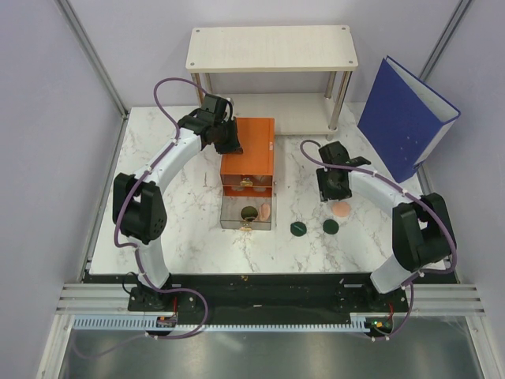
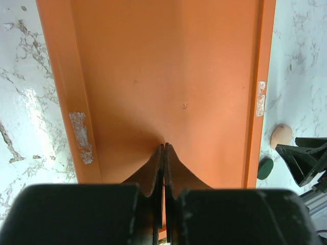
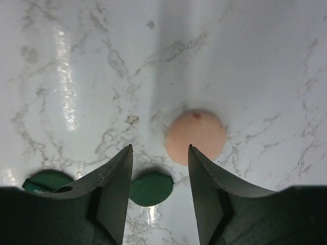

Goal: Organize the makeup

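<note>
Dark green discs (image 3: 150,188) lie partly hidden behind the right tool (image 3: 160,149), spread apart; left tool (image 2: 164,147) pressed together.

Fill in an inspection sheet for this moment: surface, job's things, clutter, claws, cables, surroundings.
Surface: marble table, nothing spilled.
Job's things: pink disc, green disc and second green disc lie on the table. The open drawer holds a dark round item and a pink item.
Clutter: nothing seen.
Claws: left claw shut over the top of the orange box; right claw open above the pink disc.
Cables: purple cables run along both arms.
Surroundings: blue binder, wooden shelf.
</note>
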